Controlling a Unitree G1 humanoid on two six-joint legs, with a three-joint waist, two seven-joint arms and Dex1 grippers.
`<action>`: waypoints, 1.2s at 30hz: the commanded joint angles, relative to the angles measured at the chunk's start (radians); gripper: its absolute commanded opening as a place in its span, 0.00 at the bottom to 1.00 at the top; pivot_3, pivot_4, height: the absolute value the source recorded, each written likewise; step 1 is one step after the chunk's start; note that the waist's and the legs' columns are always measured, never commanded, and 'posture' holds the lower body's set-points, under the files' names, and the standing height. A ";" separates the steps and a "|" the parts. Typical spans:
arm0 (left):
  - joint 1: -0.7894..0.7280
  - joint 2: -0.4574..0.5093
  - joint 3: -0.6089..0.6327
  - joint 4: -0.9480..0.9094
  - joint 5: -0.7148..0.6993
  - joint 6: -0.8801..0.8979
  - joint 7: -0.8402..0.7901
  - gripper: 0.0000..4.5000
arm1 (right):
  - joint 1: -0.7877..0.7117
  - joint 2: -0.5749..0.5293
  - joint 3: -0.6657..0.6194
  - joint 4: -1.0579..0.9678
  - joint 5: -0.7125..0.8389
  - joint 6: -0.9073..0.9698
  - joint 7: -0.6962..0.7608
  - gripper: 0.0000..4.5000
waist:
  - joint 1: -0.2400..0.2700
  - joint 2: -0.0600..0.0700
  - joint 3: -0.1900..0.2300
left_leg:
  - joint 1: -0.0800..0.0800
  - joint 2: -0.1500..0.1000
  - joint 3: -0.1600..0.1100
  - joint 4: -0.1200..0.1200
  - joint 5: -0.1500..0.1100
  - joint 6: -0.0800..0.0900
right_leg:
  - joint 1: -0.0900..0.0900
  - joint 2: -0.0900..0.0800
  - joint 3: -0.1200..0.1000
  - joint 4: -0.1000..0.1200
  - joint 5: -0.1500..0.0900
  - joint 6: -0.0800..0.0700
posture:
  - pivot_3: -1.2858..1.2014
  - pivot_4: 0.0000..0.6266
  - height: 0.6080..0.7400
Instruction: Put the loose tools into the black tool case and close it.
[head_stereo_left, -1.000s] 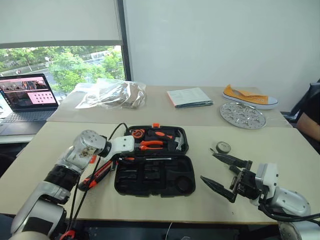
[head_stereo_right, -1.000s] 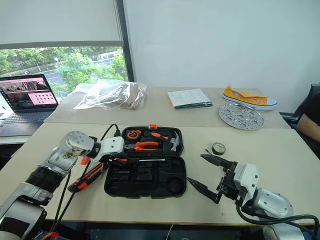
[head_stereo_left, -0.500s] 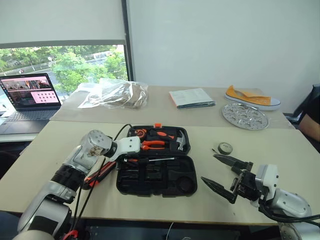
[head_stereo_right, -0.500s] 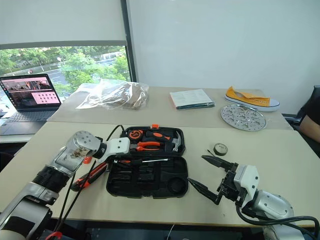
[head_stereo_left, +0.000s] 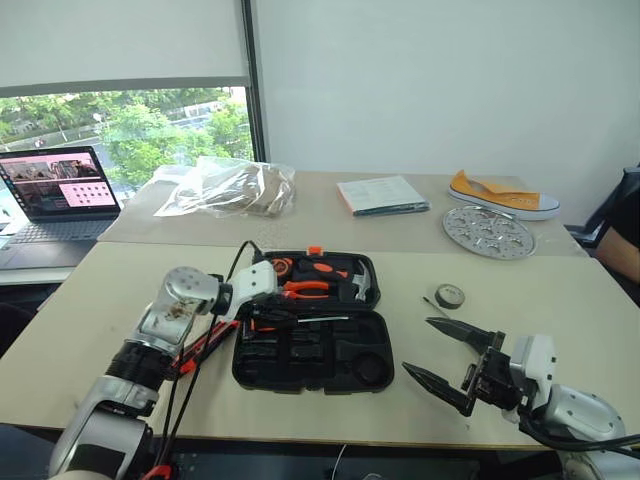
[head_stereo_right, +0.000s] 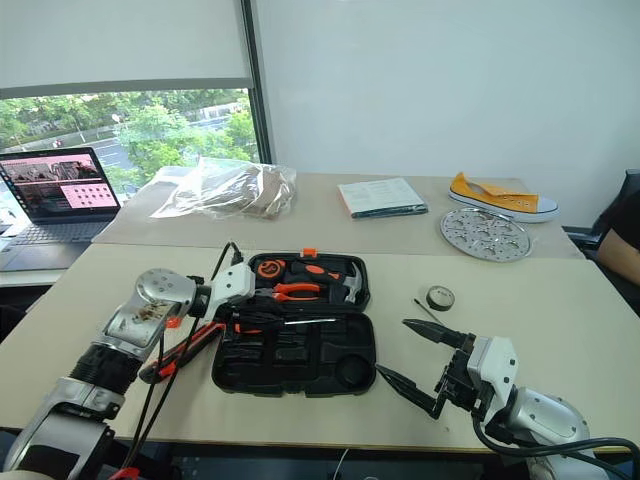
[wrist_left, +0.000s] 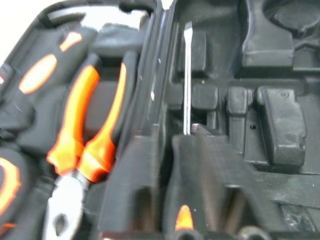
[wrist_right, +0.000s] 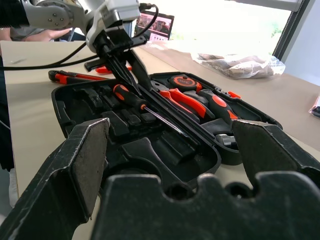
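Note:
The black tool case (head_stereo_left: 245, 380) lies open at mid-table. An orange-and-black screwdriver (head_stereo_left: 320, 320) lies across its near half, just below the hinge. My left gripper (head_stereo_left: 258, 312) is shut, its tips down on the screwdriver's handle (wrist_right: 127, 97); the fingers (wrist_left: 210, 175) hide most of the handle, and I cannot tell if they hold it. The utility knife (head_stereo_left: 200, 347) lies on the table left of the case. A small dark tape roll (head_stereo_left: 449, 296) sits to the case's right. My right gripper (head_stereo_left: 417, 345) hovers open near the front edge, right of the case.
Orange-handled pliers (head_stereo_left: 305, 290) and a hammer (head_stereo_left: 360, 285) sit in the case's far half. On the far table are a laptop (head_stereo_left: 60, 195), a plastic bag (head_stereo_left: 225, 185), a booklet (head_stereo_left: 380, 195), a yellow shoe (head_stereo_left: 495, 193) and a metal disc (head_stereo_left: 489, 230). A person sits at the right edge (head_stereo_left: 625, 235).
My left hand has edged toward the case and turned, and its fingers have closed over the screwdriver's handle. The screwdriver has kept its place, and the right arm has drawn back a little toward the front edge.

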 joint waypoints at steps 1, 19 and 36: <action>0.000 -0.004 -0.012 -0.010 0.013 0.013 0.011 0.02 | 0.001 -0.011 -0.028 -0.029 0.015 -0.003 0.006 1.00 | 0.000 0.000 0.000 | 0.000 0.000 0.000 0.000 0.000 0.000 | 0.000 0.000 0.000 0.000 0.000 0.000 | 0.52 0.24 1.00; 0.042 -0.037 -0.111 -0.073 0.089 0.175 0.057 0.02 | 0.028 -0.016 -0.066 -0.021 0.005 -0.006 -0.009 1.00 | 0.001 0.002 -0.002 | 0.001 -0.001 0.000 0.000 -0.001 0.003 | 0.007 -0.002 0.000 0.000 -0.001 0.003 | 0.52 0.24 1.00; 0.497 0.220 0.487 -0.109 -0.363 -0.159 -0.160 0.87 | 0.443 0.003 -0.425 0.099 0.007 -0.022 0.028 1.00 | -0.007 0.005 0.000 | 0.015 0.000 -0.001 -0.005 -0.007 0.008 | 0.017 -0.007 0.001 -0.007 -0.009 0.015 | 0.52 0.24 1.00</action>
